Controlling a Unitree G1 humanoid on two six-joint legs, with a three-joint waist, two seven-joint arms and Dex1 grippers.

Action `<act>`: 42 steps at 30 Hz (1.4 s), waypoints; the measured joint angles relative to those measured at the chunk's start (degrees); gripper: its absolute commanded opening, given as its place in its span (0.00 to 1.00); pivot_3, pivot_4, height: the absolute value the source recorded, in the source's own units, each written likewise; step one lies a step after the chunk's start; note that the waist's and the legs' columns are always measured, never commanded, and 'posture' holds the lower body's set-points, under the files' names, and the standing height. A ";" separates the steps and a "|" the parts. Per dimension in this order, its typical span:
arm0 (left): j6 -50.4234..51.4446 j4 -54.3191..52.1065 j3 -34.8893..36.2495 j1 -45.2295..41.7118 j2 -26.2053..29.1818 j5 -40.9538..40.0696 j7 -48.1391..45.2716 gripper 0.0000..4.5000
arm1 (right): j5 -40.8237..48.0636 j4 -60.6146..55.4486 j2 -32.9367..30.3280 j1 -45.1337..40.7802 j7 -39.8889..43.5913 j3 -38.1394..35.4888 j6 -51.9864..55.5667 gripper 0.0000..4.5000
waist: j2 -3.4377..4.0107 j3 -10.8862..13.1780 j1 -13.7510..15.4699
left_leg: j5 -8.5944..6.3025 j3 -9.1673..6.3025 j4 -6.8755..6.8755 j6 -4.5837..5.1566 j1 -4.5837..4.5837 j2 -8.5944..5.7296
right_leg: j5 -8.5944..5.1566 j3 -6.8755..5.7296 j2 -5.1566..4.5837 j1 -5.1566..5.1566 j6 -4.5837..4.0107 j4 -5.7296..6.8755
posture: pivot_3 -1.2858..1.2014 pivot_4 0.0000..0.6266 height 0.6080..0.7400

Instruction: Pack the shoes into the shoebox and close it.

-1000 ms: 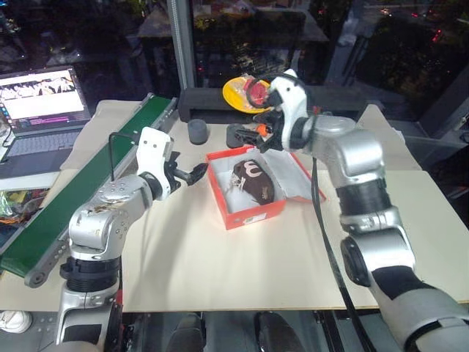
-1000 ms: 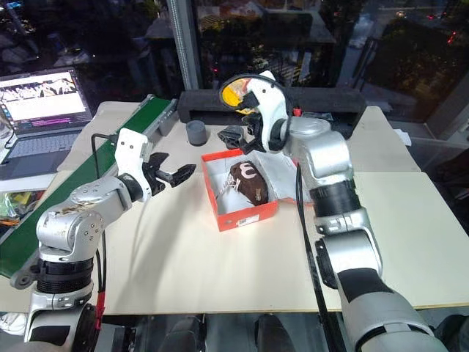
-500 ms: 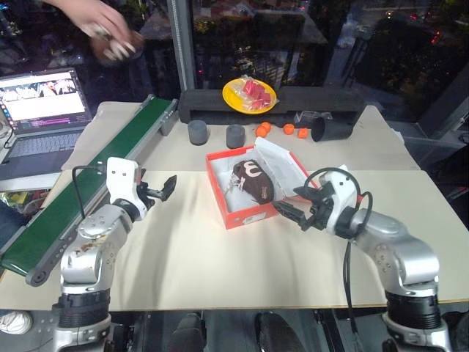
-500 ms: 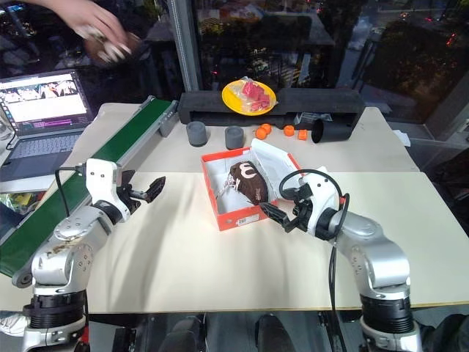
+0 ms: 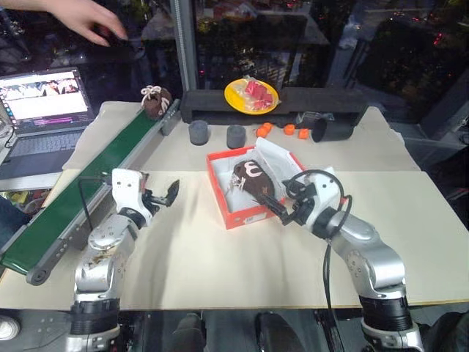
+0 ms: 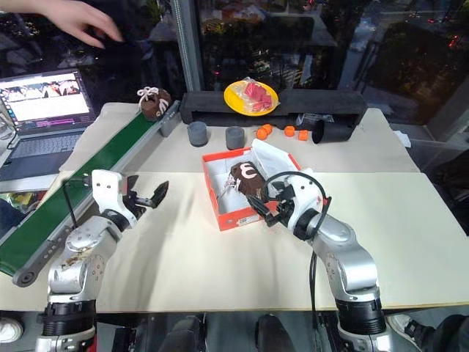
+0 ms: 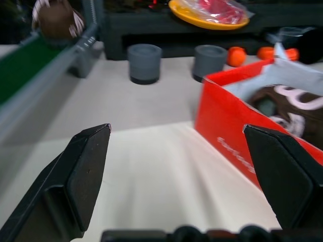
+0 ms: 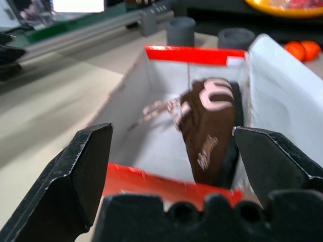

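The red-orange shoebox (image 5: 233,214) stands open at mid-table, its white-lined lid (image 5: 284,167) leaning back to the right. One dark brown shoe (image 5: 253,180) with white markings lies inside. The other shoe (image 5: 155,100) sits at the far end of the green conveyor (image 5: 80,183). My right gripper (image 5: 277,209) is open, low at the box's near right corner and pointing into it, with the shoe (image 8: 209,126) ahead between its fingers. My left gripper (image 5: 168,193) is open and empty over the table, left of the box, a gap away from its red wall (image 7: 237,136).
A person's hand (image 5: 91,18) hovers at the far left above an open laptop (image 5: 44,103). Behind the box are two grey cylinders (image 5: 198,132), small orange balls (image 5: 287,130), a tipped black cup (image 5: 333,130) and a yellow plate (image 5: 251,94) on a long black tray.
My right arm dropped from above the box's far side to its near right corner. My left gripper moved left and lower. A person's hand set a shoe on the conveyor and pulled back.
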 measured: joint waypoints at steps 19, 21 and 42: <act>-8.92 30.21 6.67 -12.09 12.83 0.95 -6.57 1.00 | 3.36 7.09 3.08 -12.53 7.05 8.23 0.12 1.00 | -0.03 0.00 0.38 | -0.01 -0.03 -0.07 -0.01 -0.07 -0.04 | 0.11 -0.06 -0.05 -0.05 -0.20 0.00 | 0.52 0.24 1.00; -10.61 34.24 6.72 -13.38 13.31 1.00 -7.43 1.00 | 3.35 7.19 3.31 -12.61 6.93 8.44 0.12 1.00 | -0.03 0.00 0.39 | 0.00 -0.03 -0.07 -0.01 -0.07 -0.03 | 0.12 -0.07 -0.04 -0.06 -0.20 0.02 | 0.52 0.24 1.00; -22.87 59.82 5.90 -21.50 15.07 3.88 -11.63 1.00 | 3.36 5.88 1.05 -12.62 5.92 8.45 0.47 1.00 | -0.08 -0.01 0.37 | 0.00 -0.04 -0.08 -0.01 -0.09 -0.03 | 0.12 -0.11 -0.05 -0.07 -0.20 0.05 | 0.52 0.24 1.00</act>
